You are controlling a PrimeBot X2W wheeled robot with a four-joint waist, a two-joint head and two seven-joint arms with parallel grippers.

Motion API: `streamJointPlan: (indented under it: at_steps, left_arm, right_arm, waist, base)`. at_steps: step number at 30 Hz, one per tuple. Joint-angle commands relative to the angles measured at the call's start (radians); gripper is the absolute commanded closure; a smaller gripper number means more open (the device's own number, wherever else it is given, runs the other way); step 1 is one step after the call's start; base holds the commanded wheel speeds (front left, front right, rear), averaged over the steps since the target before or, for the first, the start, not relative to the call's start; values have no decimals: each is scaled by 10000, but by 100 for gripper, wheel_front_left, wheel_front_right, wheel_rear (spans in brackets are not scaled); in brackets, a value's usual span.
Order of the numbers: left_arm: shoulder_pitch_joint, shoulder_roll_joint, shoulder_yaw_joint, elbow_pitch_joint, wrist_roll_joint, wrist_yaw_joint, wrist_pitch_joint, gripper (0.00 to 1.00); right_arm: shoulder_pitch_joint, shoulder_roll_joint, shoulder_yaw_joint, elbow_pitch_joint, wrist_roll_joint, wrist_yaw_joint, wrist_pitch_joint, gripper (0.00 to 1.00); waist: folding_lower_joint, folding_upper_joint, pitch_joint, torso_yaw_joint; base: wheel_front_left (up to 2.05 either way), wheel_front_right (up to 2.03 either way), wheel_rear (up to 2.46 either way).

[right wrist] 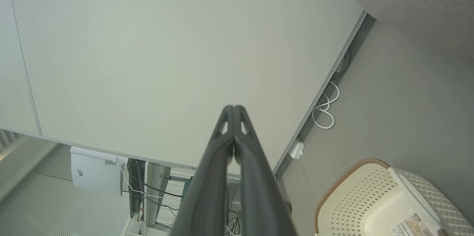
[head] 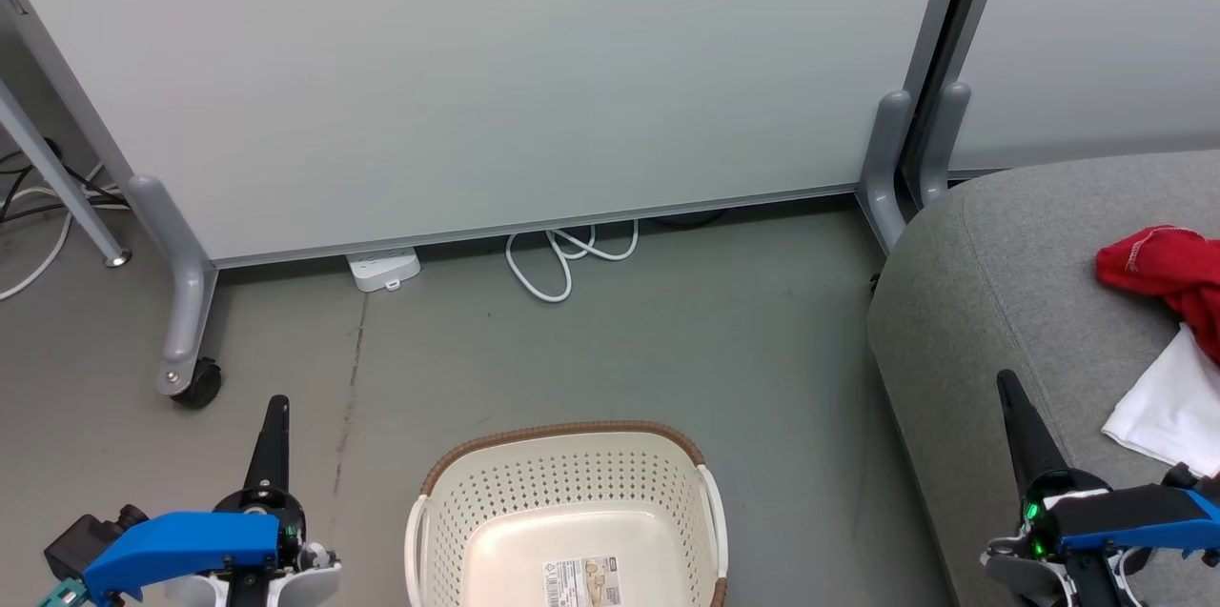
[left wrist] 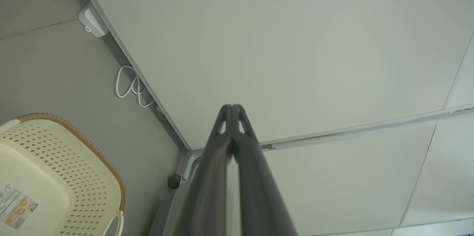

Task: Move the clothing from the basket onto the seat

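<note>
The cream-white basket (head: pixel 562 483) with a brown rim stands on the floor at the bottom centre; inside it I see just a paper label (head: pixel 581 580). The red clothing (head: pixel 1168 269) lies on the grey seat (head: pixel 1001 302) at the right, with a white panel (head: pixel 1168 407) spread below the red part. My left gripper (head: pixel 275 405) is shut and empty, left of the basket. My right gripper (head: pixel 1006 383) is shut and empty, over the seat's front edge, left of the clothing. The basket (left wrist: pixel 55 176) also sits at the left wrist view's lower left, and the basket (right wrist: pixel 385 202) at the right wrist view's lower right.
A pale partition panel (head: pixel 477 64) on grey wheeled legs (head: pixel 186 302) stands behind the basket. A white power strip (head: pixel 384 268) and a looped white cable (head: pixel 562 259) lie at its foot. More cables trail at the far left.
</note>
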Motion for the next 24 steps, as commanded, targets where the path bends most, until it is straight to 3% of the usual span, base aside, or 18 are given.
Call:
streamJointPlan:
  at_steps: [1,24]
  left_arm:
    - [-222,-10,80,-80,-181,-15,71,100]
    - [-405,-149,417,-151,-1670,-19,538,100]
  right_arm:
    - [-207,-38,-26,-76,250,3,58,100]
    - [-279,-40,-120,-57,2154,4,350,100]
  waist:
    - [0,-1,0,-6]
    - [0,-1,5,-110]
  base:
    - [0,0,0]
    - [0,0,0]
